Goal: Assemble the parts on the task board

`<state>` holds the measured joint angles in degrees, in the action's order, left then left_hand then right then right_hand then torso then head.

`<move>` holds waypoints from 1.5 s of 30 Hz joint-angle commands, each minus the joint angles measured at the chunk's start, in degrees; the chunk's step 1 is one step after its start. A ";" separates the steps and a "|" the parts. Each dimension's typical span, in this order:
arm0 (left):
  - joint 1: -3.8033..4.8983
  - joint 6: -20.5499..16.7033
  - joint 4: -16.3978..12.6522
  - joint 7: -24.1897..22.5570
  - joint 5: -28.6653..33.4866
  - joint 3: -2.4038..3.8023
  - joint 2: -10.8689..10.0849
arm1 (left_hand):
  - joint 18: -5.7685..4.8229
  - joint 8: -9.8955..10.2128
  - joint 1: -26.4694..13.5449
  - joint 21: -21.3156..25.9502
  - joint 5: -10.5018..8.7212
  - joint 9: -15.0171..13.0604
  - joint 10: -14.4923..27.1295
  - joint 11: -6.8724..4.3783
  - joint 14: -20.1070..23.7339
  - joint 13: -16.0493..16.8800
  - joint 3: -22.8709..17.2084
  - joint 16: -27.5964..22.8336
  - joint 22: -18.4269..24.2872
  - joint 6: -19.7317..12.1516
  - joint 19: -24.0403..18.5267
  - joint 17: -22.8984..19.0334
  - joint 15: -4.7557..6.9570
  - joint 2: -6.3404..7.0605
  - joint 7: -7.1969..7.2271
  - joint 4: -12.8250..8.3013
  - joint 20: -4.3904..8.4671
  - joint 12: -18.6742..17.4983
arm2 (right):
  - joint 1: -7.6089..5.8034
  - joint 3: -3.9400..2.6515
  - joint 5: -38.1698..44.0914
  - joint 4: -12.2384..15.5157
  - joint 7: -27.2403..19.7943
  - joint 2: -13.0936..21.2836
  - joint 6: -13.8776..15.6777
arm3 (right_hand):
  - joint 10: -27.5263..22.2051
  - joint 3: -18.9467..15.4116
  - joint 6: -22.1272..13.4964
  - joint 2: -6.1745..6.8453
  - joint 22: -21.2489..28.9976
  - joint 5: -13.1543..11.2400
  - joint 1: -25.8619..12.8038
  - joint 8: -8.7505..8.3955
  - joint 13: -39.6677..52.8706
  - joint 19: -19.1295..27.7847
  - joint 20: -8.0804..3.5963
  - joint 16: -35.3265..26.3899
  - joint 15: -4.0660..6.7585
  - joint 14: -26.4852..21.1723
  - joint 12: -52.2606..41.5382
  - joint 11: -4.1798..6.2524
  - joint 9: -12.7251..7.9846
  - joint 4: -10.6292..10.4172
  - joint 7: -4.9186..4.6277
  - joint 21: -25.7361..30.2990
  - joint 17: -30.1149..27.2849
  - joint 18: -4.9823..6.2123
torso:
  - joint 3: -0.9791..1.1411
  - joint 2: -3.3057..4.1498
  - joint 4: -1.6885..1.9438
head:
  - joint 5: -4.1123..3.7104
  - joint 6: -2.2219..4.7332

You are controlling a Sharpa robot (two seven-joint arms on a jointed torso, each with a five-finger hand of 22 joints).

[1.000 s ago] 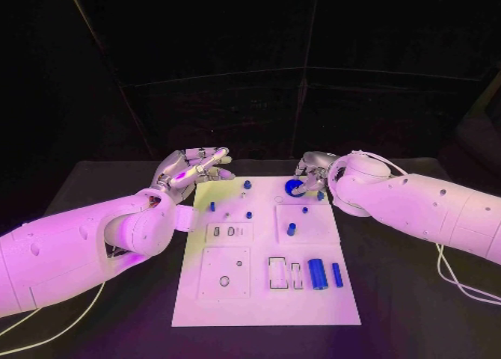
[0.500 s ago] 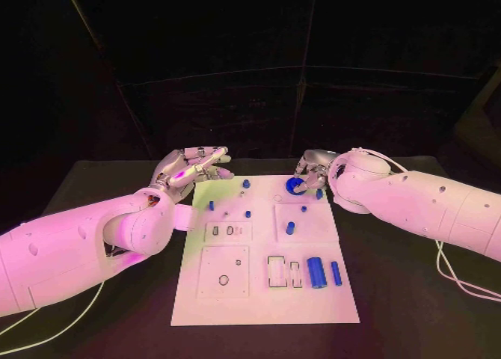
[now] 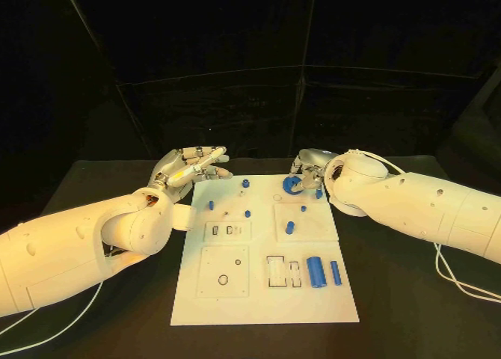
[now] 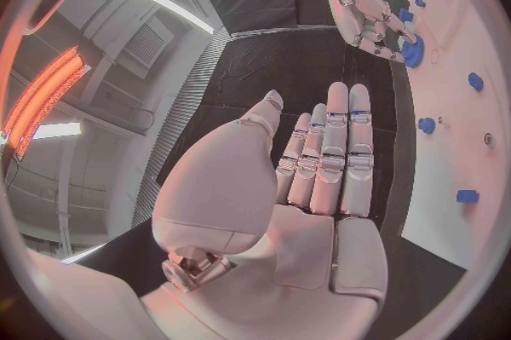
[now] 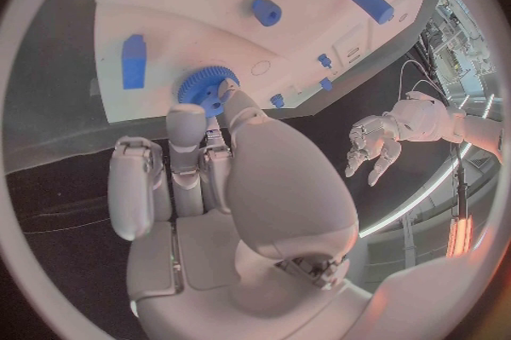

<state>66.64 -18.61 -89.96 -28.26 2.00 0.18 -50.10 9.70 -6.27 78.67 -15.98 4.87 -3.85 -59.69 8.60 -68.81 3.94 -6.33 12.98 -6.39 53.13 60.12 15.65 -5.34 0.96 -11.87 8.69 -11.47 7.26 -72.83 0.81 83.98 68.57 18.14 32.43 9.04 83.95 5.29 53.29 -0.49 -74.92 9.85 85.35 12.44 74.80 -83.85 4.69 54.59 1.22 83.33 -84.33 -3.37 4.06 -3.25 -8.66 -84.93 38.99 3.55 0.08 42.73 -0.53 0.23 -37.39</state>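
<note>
The white task board (image 3: 262, 299) lies in the middle of the black table. At its far edge sits a blue gear (image 3: 292, 186), and my right hand (image 3: 308, 170) pinches it from above between the thumb and a finger. The fingertips (image 5: 183, 114) lie against the gear (image 5: 203, 86) in the right wrist view. My left hand (image 3: 188, 168) hovers off the board's far left corner with its fingers stretched out and apart, holding nothing. From the left wrist, the right hand (image 4: 367, 16) bends over the gear (image 4: 413, 50).
Small blue pegs (image 3: 246, 182) stand on the far half of the board. A thick blue cylinder (image 3: 315, 271) and a slim blue bar (image 3: 337, 274) lie near its right edge, beside empty slots (image 3: 277, 272). A white cable (image 3: 455, 277) trails under my right arm.
Both hands stay almost where they were. The right hand keeps its fingers on the gear.
</note>
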 commanded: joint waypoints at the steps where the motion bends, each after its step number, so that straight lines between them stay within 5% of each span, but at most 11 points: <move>1: 0.09 0.55 -0.15 -0.23 -0.29 0.06 -0.09 | 0.81 0.19 0.11 -0.14 -0.22 0.06 -0.25 0.15 -0.33 -0.06 0.18 -0.25 0.05 0.31 0.43 0.05 0.19 -0.49 -0.24 -0.18 0.08 -0.26 | -0.11 -0.04 1.55 1.41 -2.52 0.37 5.89 | 1.18 0.81 2.49 -1.42 -2.69 0.96 -1.77 0.60 8.58 -1.12 -0.38 -0.35 0.64 -0.07 -0.41 0.68 0.40 -0.68 0.91 -0.15 0.00 -1.06 | -0.04 -0.02 -0.05 | -0.06 -0.28; 8: 0.09 0.47 -0.43 -0.24 -0.29 0.06 -0.27 | 0.81 0.21 0.18 -0.13 -0.21 0.06 -0.26 0.16 -0.34 -0.07 0.16 -0.27 0.07 0.32 0.45 0.10 0.19 -0.54 -0.25 -0.24 0.08 -0.29 | -0.11 -0.07 1.82 4.86 -2.95 0.89 8.95 | 1.33 1.10 3.09 -1.01 -2.91 0.89 -2.98 0.48 8.75 -1.20 -0.61 -0.35 0.87 -0.02 -0.50 0.90 0.31 -0.98 1.18 -0.24 0.03 -1.11 | -0.12 -0.01 0.13 | -0.20 -0.14; 14: 0.09 0.30 -0.46 -0.33 -0.29 0.06 -0.24 | 0.81 0.25 0.31 -0.12 -0.21 0.07 -0.25 0.17 -0.34 -0.08 0.12 -0.31 0.08 0.30 0.47 0.16 0.19 -0.57 -0.28 -0.33 0.09 -0.33 | -0.11 -0.09 3.44 6.03 -3.13 -0.98 9.97 | 1.36 1.14 3.15 -0.50 -3.02 0.88 -3.72 0.23 8.77 -1.24 -0.69 -0.38 0.92 0.00 -0.48 0.93 0.19 -1.13 1.20 -0.29 0.02 -1.13 | 0.01 0.05 0.18 | 0.05 -0.02; 19: 0.10 0.23 -0.56 -0.38 -0.29 0.06 -0.14 | 0.81 0.25 0.31 -0.12 -0.21 0.07 -0.25 0.17 -0.34 -0.08 0.12 -0.31 0.08 0.30 0.47 0.16 0.19 -0.57 -0.28 -0.33 0.09 -0.33 | 0.00 -0.10 4.85 4.75 -3.16 -4.10 9.84 | 1.34 1.15 3.14 -0.44 -3.01 0.85 -3.80 0.19 8.74 -1.24 -0.70 -0.40 0.92 0.00 -0.45 0.93 0.17 -1.14 1.20 -0.29 -0.01 -1.13 | -0.13 0.09 0.37 | 0.22 -0.04; 28: 0.10 -0.12 -0.62 -0.58 -0.29 0.07 0.05 | 0.80 0.31 0.29 -0.11 -0.23 0.08 -0.23 0.21 -0.36 -0.09 0.14 -0.35 0.10 0.28 0.49 0.23 0.17 -0.63 -0.33 -0.33 0.09 -0.38 | 1.32 -0.08 6.02 1.41 -3.25 -8.86 9.01 | 1.31 1.18 3.13 -0.39 -3.16 0.84 -3.84 0.14 8.70 -1.30 -0.71 -0.39 0.92 0.00 -0.41 0.94 0.15 -1.13 1.21 -0.35 0.00 -1.16 | 0.00 0.07 0.14 | 0.76 -0.32; 45: 0.10 -0.06 -0.41 -0.40 -0.29 0.07 0.41 | 0.79 0.34 0.21 -0.10 -0.24 0.09 -0.22 0.23 -0.37 -0.10 0.17 -0.38 0.11 0.26 0.50 0.28 0.16 -0.68 -0.37 -0.29 0.08 -0.41 | 3.03 -0.05 6.45 -1.93 -3.91 -12.46 7.47 | 1.01 1.53 2.80 0.08 -3.36 0.86 -4.14 -0.38 8.38 -1.37 -0.73 -0.46 0.90 0.01 -0.08 0.85 -0.04 -0.94 1.07 -0.42 -0.05 -1.20 | 0.04 0.06 0.02 | 1.12 -0.72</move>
<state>66.65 -18.86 -90.32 -28.28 2.00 0.19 -49.77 9.70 -6.28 78.94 -15.98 4.87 -3.85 -59.69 8.60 -68.81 3.94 -6.33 12.98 -6.36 53.33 60.26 15.83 -5.34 0.70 -12.07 8.68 -11.33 7.05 -69.69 0.80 89.76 66.81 14.91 20.09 17.04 84.14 6.41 53.98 -0.46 -74.91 10.63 81.71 12.06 74.97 -84.06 4.49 54.38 1.65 83.33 -84.54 -2.75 4.06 -4.14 -8.96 -85.16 38.99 2.62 0.10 42.79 -0.48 1.36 -38.06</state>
